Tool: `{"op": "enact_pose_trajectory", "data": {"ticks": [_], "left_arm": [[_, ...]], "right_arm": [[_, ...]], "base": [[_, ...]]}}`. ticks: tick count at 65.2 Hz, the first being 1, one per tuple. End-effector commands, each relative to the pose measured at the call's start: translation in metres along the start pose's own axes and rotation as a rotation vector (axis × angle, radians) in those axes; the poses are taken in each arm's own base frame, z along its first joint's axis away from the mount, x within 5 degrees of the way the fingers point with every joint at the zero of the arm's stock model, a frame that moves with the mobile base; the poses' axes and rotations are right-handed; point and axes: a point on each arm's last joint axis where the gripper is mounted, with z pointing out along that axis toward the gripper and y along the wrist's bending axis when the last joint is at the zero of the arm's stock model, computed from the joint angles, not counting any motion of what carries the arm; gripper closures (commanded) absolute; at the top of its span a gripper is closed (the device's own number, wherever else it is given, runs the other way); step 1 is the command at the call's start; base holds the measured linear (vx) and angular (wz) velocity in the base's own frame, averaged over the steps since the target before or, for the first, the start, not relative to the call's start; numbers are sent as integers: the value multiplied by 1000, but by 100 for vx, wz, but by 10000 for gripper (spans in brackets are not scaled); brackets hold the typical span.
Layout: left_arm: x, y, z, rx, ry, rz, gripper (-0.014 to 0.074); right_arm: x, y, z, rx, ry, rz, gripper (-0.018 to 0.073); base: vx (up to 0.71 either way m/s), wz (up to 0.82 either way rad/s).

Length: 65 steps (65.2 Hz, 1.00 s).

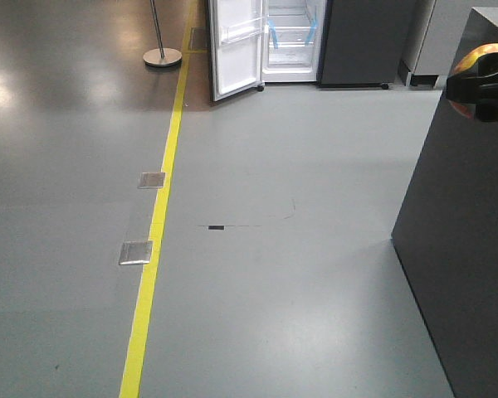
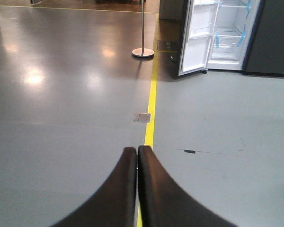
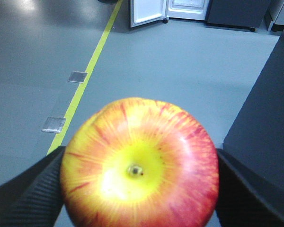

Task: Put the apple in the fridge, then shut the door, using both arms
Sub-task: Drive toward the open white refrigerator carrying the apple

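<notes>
Apples: one apple (image 3: 139, 170).
Fridges: one fridge (image 1: 292, 41), with two doors (image 1: 236, 46).
Blue tape strips (image 1: 274, 33): at least two inside the fridge.
Grippers: two, the left gripper (image 2: 137, 151) and the right gripper (image 3: 140, 153).
Metal floor plates: two, a far plate (image 1: 151, 180) and a near plate (image 1: 136, 252).
Yellow floor lines: one yellow line (image 1: 158, 224).
Posts on round bases: one post (image 1: 162, 55).
Black floor marks: one black mark (image 1: 217, 227).
Dark cabinets at the right edge: one dark cabinet (image 1: 465, 249).

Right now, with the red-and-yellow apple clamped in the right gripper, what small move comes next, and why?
Probably drive forward toward the tall dark grey fridge. The round red-and-yellow apple sits clamped in the right gripper, the white-lined door stands open, and a long stretch of grey floor lies between. The left gripper is shut and empty, free for the door.
</notes>
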Motion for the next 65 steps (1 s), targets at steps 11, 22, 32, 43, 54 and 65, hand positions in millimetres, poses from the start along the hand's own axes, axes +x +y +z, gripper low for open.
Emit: {"op": "enact_pose_trajectory", "data": {"ticks": [11,22,32,43,54,65], "left_arm": [[-1,-2,0,29,-59,-1,604],[-1,-2,0,29,-59,-1,604],[-1,-2,0,29,-59,-1,604],[-1,-2,0,29,-59,-1,604],[-1,-2,0,29,-59,-1,604],[-1,-2,0,29,-59,-1,604]], "right_arm": [[-18,-2,-17,27,-133,-3,391],[-18,-2,-17,27,-133,-3,391],[-18,-2,-17,27,-133,-3,391],[-18,-2,-17,27,-133,-3,391],[-18,-2,-17,27,-133,-3,391],[-18,-2,-17,27,-133,-3,391]], "base": [[19,1],[18,2],[17,3],[17,4],[17,5],[17,4]]}}
